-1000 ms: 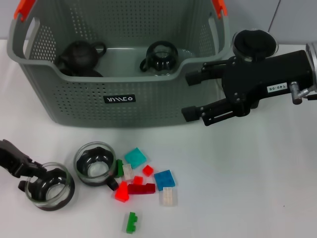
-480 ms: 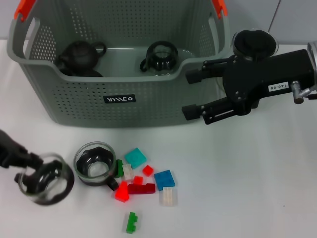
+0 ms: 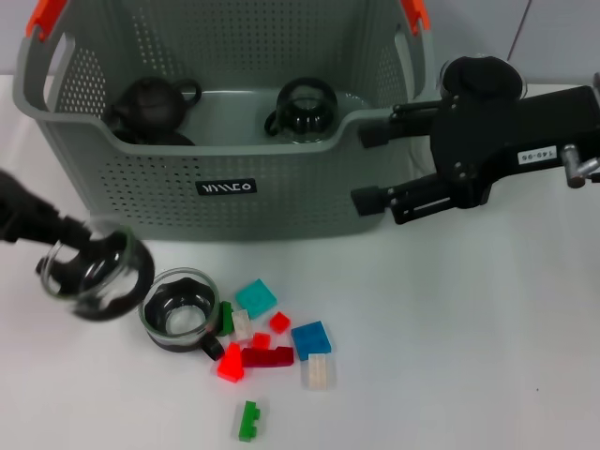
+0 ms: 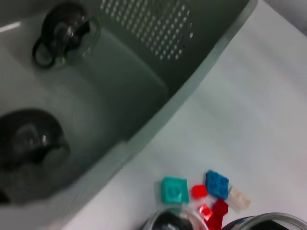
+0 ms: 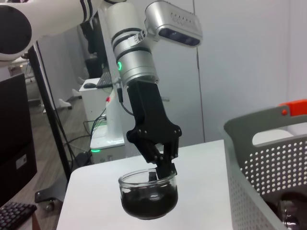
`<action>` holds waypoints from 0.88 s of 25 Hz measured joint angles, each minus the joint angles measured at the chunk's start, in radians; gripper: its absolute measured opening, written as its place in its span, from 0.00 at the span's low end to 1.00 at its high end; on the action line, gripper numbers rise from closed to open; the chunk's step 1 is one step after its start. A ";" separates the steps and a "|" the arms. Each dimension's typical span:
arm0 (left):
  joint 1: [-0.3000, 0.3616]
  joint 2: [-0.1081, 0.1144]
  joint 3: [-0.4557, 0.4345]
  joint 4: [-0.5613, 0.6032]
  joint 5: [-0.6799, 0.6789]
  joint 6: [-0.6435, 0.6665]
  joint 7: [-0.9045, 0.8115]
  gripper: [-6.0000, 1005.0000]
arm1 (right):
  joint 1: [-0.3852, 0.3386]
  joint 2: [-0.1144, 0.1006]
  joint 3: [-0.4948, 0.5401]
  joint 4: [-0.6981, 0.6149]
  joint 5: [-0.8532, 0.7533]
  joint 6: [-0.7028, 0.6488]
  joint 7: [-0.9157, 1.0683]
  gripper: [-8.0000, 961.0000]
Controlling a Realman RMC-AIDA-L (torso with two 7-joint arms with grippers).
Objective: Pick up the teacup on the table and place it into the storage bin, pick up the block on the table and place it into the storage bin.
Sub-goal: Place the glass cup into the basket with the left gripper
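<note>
Behind both sets of fingers, the storage bin on the white bench, already containing a dark teapot and a glass cup. At its right wall, right gripper, fingers spread apart, empty. Front left of the bin, left gripper closed on the rim of a teacup, lifted off the bench, one finger inside the wall. Just right of the held cup, a second teacup on the bench. Further right, scattered blocks.
</note>
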 joint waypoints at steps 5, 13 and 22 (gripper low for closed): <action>-0.036 0.020 -0.003 -0.013 -0.029 0.000 -0.003 0.08 | -0.002 -0.004 0.016 0.004 0.005 0.000 -0.002 0.96; -0.091 0.041 0.033 -0.028 -0.117 0.000 -0.046 0.08 | -0.003 -0.010 0.043 0.010 0.006 -0.002 -0.013 0.96; -0.161 0.071 0.049 -0.039 -0.199 -0.064 -0.063 0.08 | -0.004 -0.012 0.057 0.010 0.007 -0.001 -0.015 0.93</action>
